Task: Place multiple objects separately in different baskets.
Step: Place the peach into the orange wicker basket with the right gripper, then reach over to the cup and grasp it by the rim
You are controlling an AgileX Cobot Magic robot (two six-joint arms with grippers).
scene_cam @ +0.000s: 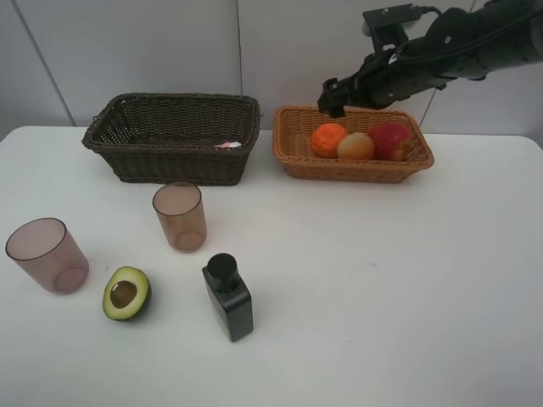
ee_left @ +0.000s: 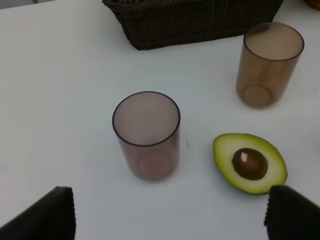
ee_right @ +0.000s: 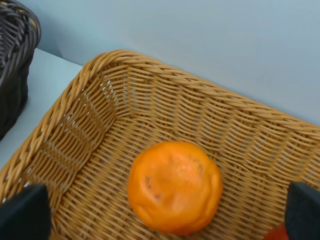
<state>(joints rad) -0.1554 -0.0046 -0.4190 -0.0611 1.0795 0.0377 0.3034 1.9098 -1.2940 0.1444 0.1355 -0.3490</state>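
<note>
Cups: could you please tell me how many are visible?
2. The left cup stands beside the avocado half; the other cup before the dark basket, whose inside is partly hidden.

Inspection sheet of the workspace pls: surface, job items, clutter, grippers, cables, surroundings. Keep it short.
Surface: white table, no spills seen.
Job's things: orange tangerine, orange-yellow peach, red apple in light tan wicker basket; pink item barely visible in dark brown wicker basket; two translucent brownish-pink cups, halved green avocado, black square bottle on table.
Clutter: nothing seen.
Grippers: left gripper open, above one cup and avocado; right gripper open, over tangerine.
Cables: thin black cable on right arm.
Surroundings: pale grey wall panels.
</note>
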